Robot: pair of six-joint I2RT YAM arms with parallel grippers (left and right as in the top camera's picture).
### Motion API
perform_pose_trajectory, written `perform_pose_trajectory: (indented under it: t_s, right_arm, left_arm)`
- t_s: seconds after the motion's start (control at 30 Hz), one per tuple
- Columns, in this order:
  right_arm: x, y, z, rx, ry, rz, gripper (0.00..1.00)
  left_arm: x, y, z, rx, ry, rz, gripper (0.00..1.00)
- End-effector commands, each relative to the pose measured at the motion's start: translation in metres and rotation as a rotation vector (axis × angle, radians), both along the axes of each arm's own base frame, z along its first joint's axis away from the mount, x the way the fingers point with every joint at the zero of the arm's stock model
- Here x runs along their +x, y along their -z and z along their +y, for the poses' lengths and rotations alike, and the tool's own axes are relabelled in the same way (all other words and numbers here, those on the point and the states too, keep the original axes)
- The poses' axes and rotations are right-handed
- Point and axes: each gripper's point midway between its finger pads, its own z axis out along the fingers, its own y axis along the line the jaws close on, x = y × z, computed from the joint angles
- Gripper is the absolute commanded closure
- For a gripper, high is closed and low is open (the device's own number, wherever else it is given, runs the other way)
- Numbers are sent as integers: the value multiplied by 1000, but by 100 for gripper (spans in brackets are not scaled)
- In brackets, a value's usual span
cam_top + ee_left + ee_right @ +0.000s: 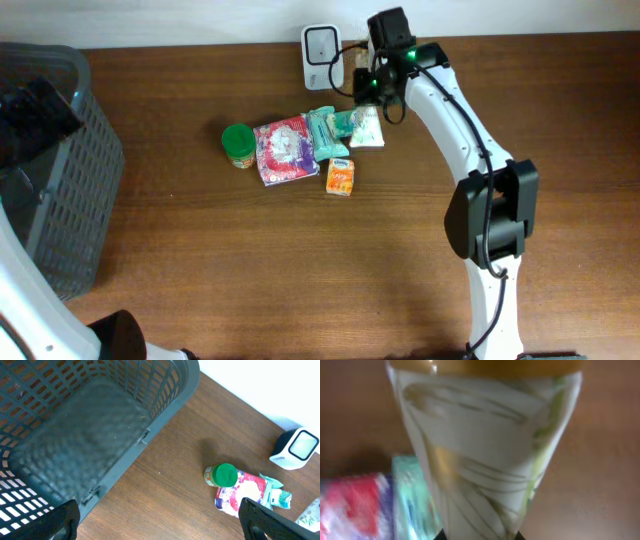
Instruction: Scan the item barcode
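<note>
Right arm [455, 115]: white tubular links, bulky black joint housings, a thin black cable along the upper link. Green indicator light glows at the black wrist block. Left arm [25, 295]: white link, black base joint.

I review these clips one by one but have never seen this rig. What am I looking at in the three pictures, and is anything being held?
Two robot arms work at a wooden table. One picture looks down from above; the other two come from cameras on each wrist.

On the table lie a green-lidded jar, a floral pack, a teal packet and a small orange carton. A white barcode scanner stands at the far edge, a grey basket on the left.

The right gripper is shut on a white-and-green pouch, which fills its wrist picture. The left gripper hangs open by the basket, holding nothing.
</note>
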Motion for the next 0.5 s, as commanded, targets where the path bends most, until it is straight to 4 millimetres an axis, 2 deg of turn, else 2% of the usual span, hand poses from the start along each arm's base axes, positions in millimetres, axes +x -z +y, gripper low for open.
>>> perform_pose_trajectory:
  t_s: [0.0, 0.1, 0.17, 0.23, 0.3, 0.37, 0.47]
  right_arm:
    - [34, -49, 23, 165, 40, -178, 96]
    - [73, -97, 35, 327, 113, -386, 96]
    - [83, -112, 42, 441, 183, -423, 96]
    - [90, -125, 65, 639, 275, -416, 96]
    - [91, -122, 85, 686, 283, -420, 96]
    - [90, -102, 96, 668, 289, -393, 96]
    - [92, -87, 88, 574, 313, -406, 96]
  left_arm:
    - [-2, -2, 0, -6, -10, -8, 1]
    - [-2, -2, 0, -6, -10, -8, 1]
    - [-2, -2, 0, -6, -10, -8, 1]
    - [-2, -2, 0, -6, -9, -7, 1]
    - [-2, -2, 0, -6, -10, -8, 1]
    - [-2, -2, 0, -6, -10, -8, 1]
    - [-2, -2, 0, -6, -10, -8, 1]
